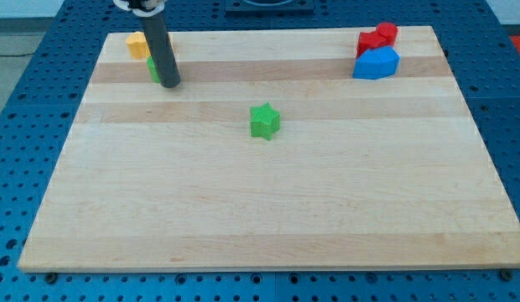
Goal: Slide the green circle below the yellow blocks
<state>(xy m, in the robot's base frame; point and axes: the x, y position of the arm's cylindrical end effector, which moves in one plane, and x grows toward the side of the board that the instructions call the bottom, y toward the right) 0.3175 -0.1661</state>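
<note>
My tip rests on the wooden board near the view's top left. A green block, mostly hidden behind the rod, sits right against the tip's left side; its shape cannot be made out. A yellow block lies just above it near the board's top left corner, partly hidden by the rod. A green star block sits near the board's middle, well to the right of the tip.
A red block and a blue block sit together at the board's top right. The wooden board lies on a blue perforated table.
</note>
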